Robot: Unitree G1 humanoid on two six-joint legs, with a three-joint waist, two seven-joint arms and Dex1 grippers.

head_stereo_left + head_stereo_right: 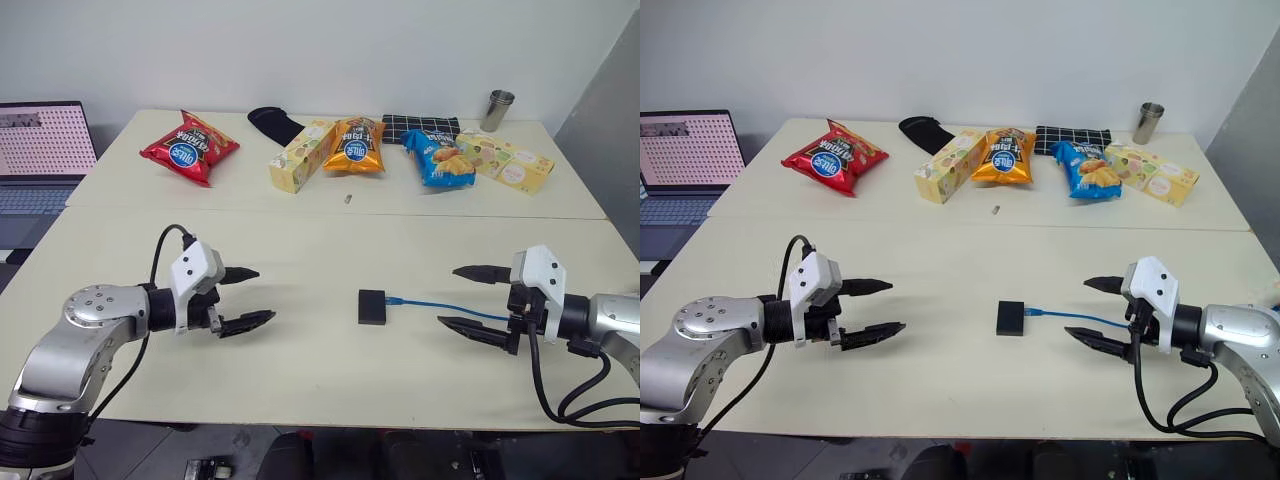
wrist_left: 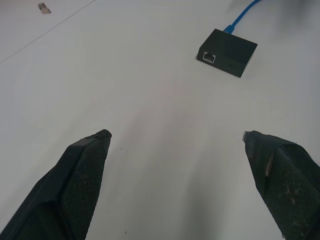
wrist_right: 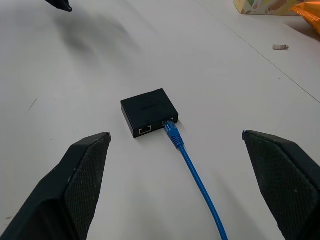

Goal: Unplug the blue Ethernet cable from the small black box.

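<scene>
Cable (image 3: 192,167), blue, sits plugged into the small black box (image 1: 372,306) at the middle of the pale worktop (image 1: 300,370), between the left gripper (image 1: 247,297) and right gripper (image 1: 465,297), both spread wide and empty. Snack bags (image 1: 190,147) line the far edge near a white wall; a laptop (image 1: 40,150) stands left.

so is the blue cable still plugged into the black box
Plugged in: the blue Ethernet cable has its plug seated in one port of the small black box; the port beside it is empty.
</scene>
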